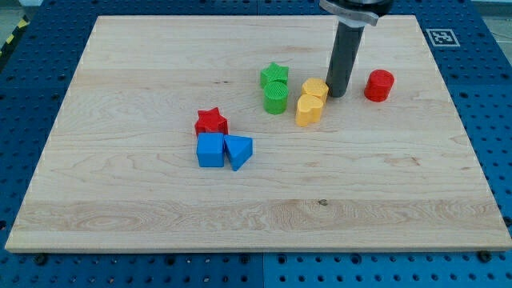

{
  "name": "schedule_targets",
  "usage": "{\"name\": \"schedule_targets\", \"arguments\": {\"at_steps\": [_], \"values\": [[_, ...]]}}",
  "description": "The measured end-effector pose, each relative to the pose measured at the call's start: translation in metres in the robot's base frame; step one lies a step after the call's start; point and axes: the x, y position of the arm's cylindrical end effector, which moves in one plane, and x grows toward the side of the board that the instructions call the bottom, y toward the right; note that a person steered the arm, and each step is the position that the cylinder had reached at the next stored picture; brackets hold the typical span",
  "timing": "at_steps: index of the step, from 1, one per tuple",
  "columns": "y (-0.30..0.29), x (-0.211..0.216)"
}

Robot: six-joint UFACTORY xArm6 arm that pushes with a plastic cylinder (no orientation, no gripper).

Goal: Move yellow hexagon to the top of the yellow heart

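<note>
Yellow hexagon (314, 88) lying just far of the yellow heart (309, 110), touching it and set slightly to its right. Judged close to the wanted place already, on the heart's far side.

End effector: a bare dark rod with no jaws, so nothing to spread, press together or pinch. My tip (336, 95) standing on the bench (120, 200) hard against the hexagon's right side, whether in contact or only just beside it not resolvable.

Risks from here, as judgements:
- Pushing further left likely to drive the hexagon past the heart toward the green cylinder (275, 98) and green star (274, 76), both near on the left, and to jam the cluster.
- Pushing with any nearward slant likely to carry the heart along, since the two yellow blocks touch; the target then shifted rather than approached.
- Off-centre contact on a hexagon face likely to spin the block and let it slip round the rod.
- Swinging wide to the right on withdrawal likely to clip the red cylinder (379, 85), near the rod on that side.

Red star (211, 122), blue cube (210, 150) and blue triangle (238, 151) grouped well apart to the near left, judged out of harm.
</note>
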Motion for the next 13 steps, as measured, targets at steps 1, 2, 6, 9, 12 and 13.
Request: {"name": "schedule_targets", "arguments": {"at_steps": [1, 2, 6, 9, 12, 13], "values": [[0.0, 0.002], [0.0, 0.025], [-0.028, 0.062], [-0.028, 0.039], [0.01, 0.059], [0.038, 0.059]]}}
